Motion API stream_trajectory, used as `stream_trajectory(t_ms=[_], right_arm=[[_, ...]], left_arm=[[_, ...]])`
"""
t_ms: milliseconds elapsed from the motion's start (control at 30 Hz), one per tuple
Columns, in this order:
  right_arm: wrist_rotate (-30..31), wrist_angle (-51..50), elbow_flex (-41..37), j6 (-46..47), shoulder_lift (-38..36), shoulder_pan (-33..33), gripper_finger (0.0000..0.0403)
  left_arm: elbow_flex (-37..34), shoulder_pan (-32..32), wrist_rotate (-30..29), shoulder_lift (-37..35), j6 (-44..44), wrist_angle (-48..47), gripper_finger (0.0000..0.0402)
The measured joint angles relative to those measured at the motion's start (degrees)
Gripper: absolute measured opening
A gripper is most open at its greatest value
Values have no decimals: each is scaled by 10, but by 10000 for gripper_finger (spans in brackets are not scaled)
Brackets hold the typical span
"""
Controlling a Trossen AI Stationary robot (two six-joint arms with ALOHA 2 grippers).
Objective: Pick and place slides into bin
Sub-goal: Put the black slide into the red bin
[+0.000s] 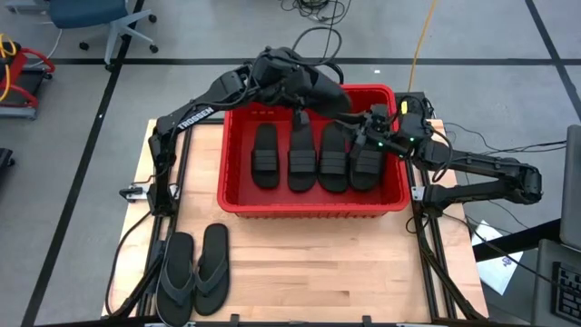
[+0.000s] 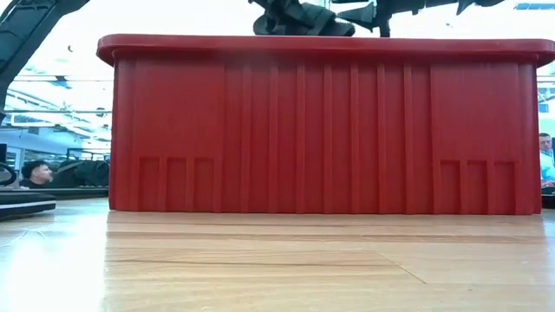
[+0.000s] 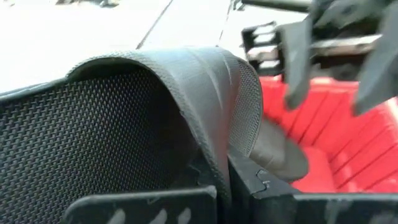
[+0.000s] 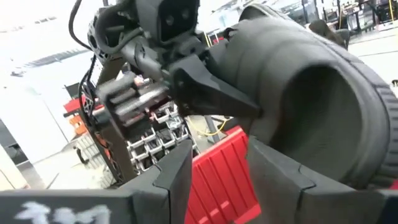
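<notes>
From the high view, four slides [image 1: 317, 156] lie side by side in the red bin [image 1: 241, 196], two flip-flops [image 1: 193, 269] lie on the table [image 1: 363, 263], and the left gripper [image 1: 320, 94], shut on a black slide [image 1: 329, 91], hangs over the bin's far wall. In the right wrist view, the right gripper [image 4: 217, 165] has its jaws parted and empty, with the same slide [image 4: 311, 87] just beyond the right-hand finger.

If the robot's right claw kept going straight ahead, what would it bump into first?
Probably the black sandal that the left gripper holds shut above the red bin. The right gripper points straight at it, seemingly very near, though depth is hard to judge.
</notes>
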Motion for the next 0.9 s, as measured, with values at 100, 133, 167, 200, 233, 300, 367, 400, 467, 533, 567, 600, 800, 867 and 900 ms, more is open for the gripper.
stream_trajectory(t_ms=[100,133,167,200,233,300,367,400,467,533,567,600,800,867,900], right_arm=[[7,0,0,-6,0,0,146],[12,1,0,-8,0,0,146],[15,3,0,-9,0,0,146],[15,6,0,-10,0,1,146],[15,9,0,-12,0,1,146],[16,13,0,-24,-3,1,146],[32,19,0,-33,-4,2,146],[39,21,0,-36,-5,3,146],[48,28,0,-46,-6,3,146],[60,44,0,-60,-6,3,146],[63,55,0,-67,-6,3,146],[69,65,0,-74,-6,3,146],[102,93,-1,-99,-6,3,146],[102,102,-1,-100,-6,3,146],[103,103,-1,-101,-6,3,146]], left_arm=[[0,-7,34,0,1,16,0],[0,-11,38,0,3,19,0],[0,-14,42,0,8,21,0],[0,-16,49,0,15,22,1],[0,-19,52,0,23,22,1],[0,-24,51,0,31,23,1],[0,-29,52,0,31,28,1],[0,-31,52,0,31,29,1],[0,-33,52,0,29,29,2],[0,-34,61,0,28,31,2],[1,-34,70,0,26,32,2],[1,-34,75,0,24,32,2],[1,-35,91,0,21,30,2],[1,-35,103,0,16,30,2],[1,-35,105,0,13,30,2]])
